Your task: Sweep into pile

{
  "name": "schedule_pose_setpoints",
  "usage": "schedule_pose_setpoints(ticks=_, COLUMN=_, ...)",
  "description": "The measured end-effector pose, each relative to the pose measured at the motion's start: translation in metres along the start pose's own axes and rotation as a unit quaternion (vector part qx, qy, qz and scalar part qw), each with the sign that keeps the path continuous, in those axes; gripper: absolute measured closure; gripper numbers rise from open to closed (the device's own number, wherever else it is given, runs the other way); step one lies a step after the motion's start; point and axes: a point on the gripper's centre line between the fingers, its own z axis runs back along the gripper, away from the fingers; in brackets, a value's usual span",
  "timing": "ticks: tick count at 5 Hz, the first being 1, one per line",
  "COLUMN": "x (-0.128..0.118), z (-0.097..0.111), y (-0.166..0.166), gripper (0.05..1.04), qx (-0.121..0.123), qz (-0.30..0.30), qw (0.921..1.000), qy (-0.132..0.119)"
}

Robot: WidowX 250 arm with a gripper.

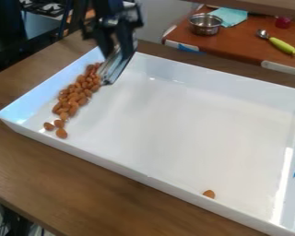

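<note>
The gripper (115, 45) hangs over the upper left corner of the white tray (193, 69), shut on a shiny flat tool (117, 67). The tool's lower edge is down in the tray, at the upper right end of the almonds. Most almonds (76, 94) lie in a long band by the tray's left wall, partly heaped. Several of them are spread more loosely at the band's lower end. One lone almond (209, 194) rests far from the others, close to the tray's front wall.
The tray's raised walls stand around the almonds, on a brown wooden table (63, 170). Behind it, an orange-brown surface (245, 44) holds a metal bowl (205, 25), a teal cloth (231, 16) and a spoon with a green handle (282, 45).
</note>
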Motion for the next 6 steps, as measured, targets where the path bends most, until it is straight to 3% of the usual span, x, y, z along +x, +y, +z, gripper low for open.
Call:
schedule_pose_setpoints(ticks=1, x=-0.015, z=-0.007, y=-0.046, gripper=0.711, qx=-0.018, qz=0.006, qw=0.9997, qy=0.015)
schedule_pose_setpoints(ticks=2, x=-0.042, z=-0.024, y=-0.091, gripper=0.711, qx=-0.016, qz=-0.017, qw=0.9994, qy=0.027)
schedule_pose_setpoints(ticks=3, x=-0.078, z=-0.045, y=-0.124, gripper=0.711, qx=-0.004, qz=-0.041, qw=0.9991, qy=0.0)
schedule_pose_setpoints(ticks=4, x=-0.112, z=-0.078, y=-0.161, gripper=0.711, qx=0.012, qz=-0.061, qw=0.998, qy=-0.008)
schedule_pose_setpoints(ticks=5, x=-0.131, z=-0.097, y=-0.196, gripper=0.711, qx=0.019, qz=-0.064, qw=0.9972, qy=-0.032)
schedule_pose_setpoints(ticks=6, x=-0.135, z=-0.114, y=-0.2, gripper=0.711, qx=0.033, qz=-0.058, qw=0.9972, qy=-0.032)
